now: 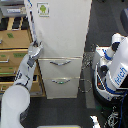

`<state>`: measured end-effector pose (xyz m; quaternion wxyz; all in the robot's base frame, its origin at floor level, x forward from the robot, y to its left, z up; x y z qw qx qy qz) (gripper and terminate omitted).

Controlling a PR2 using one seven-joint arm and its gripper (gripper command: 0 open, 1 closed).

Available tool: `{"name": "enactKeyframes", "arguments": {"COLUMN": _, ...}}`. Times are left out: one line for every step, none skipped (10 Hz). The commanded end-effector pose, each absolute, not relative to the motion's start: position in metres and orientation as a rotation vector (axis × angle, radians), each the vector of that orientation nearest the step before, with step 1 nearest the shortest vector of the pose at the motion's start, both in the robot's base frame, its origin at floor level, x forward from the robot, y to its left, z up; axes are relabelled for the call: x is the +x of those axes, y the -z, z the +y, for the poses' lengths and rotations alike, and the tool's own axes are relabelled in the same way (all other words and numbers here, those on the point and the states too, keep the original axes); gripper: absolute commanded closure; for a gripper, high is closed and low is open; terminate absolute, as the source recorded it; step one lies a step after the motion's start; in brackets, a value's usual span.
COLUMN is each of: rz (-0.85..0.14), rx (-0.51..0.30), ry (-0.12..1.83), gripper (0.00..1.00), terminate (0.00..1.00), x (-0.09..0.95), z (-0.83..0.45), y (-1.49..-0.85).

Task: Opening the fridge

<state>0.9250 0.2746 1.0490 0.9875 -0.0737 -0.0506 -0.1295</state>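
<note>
The tall white fridge (62, 35) stands in the middle of the exterior view. A small green-marked sticker (43, 9) sits near the top of its large upper door. Below the door are two drawers with curved silver handles (60, 63). My grey and white arm rises from the bottom of the exterior view's left. Its gripper (38, 48) is at the left edge of the upper door, just above the top drawer. The fingers lie against the door edge, and I cannot make out whether they are open or shut. The door looks shut or barely ajar.
A tan wooden drawer cabinet (15, 45) with green labels stands directly beside the fridge on the exterior view's left, close behind my arm. A white robot body (116, 67) with cables occupies the exterior view's right. Dark floor lies in front.
</note>
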Motion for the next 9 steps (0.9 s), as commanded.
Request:
{"name": "enactKeyframes", "arguments": {"rz": -0.067, "rx": -0.154, "ry": 0.309, "gripper": 1.00, "terminate": 0.00, "x": 0.931, "z": 0.248, "y": -1.020}}
{"name": "enactKeyframes", "arguments": {"rz": -0.061, "rx": -0.151, "ry": 0.312, "gripper": 1.00, "terminate": 0.00, "x": 0.931, "z": 0.249, "y": -1.017}}
{"name": "enactKeyframes", "arguments": {"rz": -0.057, "rx": -0.149, "ry": 0.313, "gripper": 1.00, "terminate": 0.00, "x": 0.931, "z": 0.250, "y": -1.015}}
{"name": "enactKeyframes", "arguments": {"rz": -0.059, "rx": -0.149, "ry": 0.318, "gripper": 1.00, "terminate": 0.00, "x": 0.929, "z": 0.250, "y": -1.016}}
{"name": "enactKeyframes", "arguments": {"rz": -0.063, "rx": -0.155, "ry": 0.319, "gripper": 1.00, "terminate": 0.00, "x": 0.926, "z": 0.254, "y": -1.019}}
{"name": "enactKeyframes", "arguments": {"rz": -0.066, "rx": -0.155, "ry": 0.318, "gripper": 1.00, "terminate": 0.00, "x": 0.924, "z": 0.256, "y": -1.020}}
{"name": "enactKeyframes", "arguments": {"rz": -0.071, "rx": -0.157, "ry": 0.313, "gripper": 1.00, "terminate": 0.00, "x": 0.921, "z": 0.260, "y": -1.022}}
{"name": "enactKeyframes", "arguments": {"rz": -0.080, "rx": -0.165, "ry": 0.321, "gripper": 1.00, "terminate": 0.00, "x": 0.914, "z": 0.260, "y": -1.026}}
{"name": "enactKeyframes", "arguments": {"rz": -0.088, "rx": -0.165, "ry": 0.328, "gripper": 1.00, "terminate": 0.00, "x": 0.909, "z": 0.261, "y": -1.031}}
